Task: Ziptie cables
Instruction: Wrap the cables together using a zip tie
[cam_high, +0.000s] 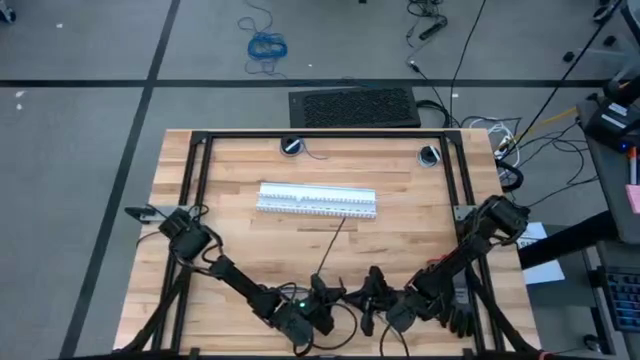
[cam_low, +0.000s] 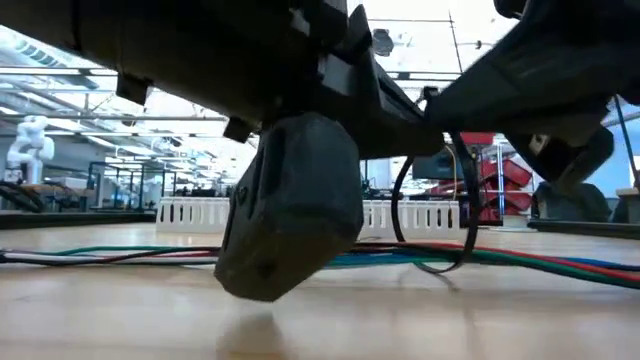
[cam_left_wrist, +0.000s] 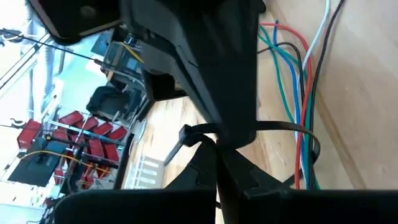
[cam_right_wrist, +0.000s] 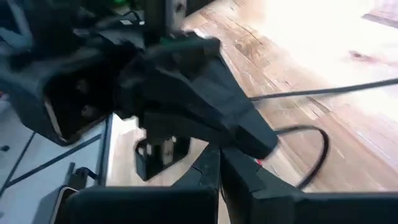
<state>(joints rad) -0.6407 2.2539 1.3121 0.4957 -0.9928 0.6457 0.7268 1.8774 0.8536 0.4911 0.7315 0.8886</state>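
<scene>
Both dark arms are folded low over the near edge of the light wooden butcher-block table (cam_high: 250, 240), their ends close together at its middle. The left gripper (cam_high: 322, 297) sits just left of the right gripper (cam_high: 372, 297); the two are near each other, and whether they touch cannot be told from overhead. In the left wrist view, the left gripper's dark fingers (cam_left_wrist: 217, 168) converge to a narrow point around a thin dark plastic ziptie (cam_left_wrist: 283, 127), which runs outward and curves into a loop; the fingers appear pinched on this strip. In the right wrist view, the right gripper's own fingers (cam_right_wrist: 214, 180) stand nearly together, narrow, close against the other arm's tip, with a dark looped strip just beyond; whether they grip anything cannot be told. The bundle of thin coloured wires, red, green, blue, white and black (cam_left_wrist: 298, 81), lies flat on the table and runs through the looped ziptie, and the low view shows the same wires (cam_low: 540, 258) stretched along the surface with the dark loop standing around them. The ziptie's long dark straight tail sticks out from the grippers towards the white slotted plastic strips (cam_high: 318, 200), which rest well apart towards mid-table.
</scene>
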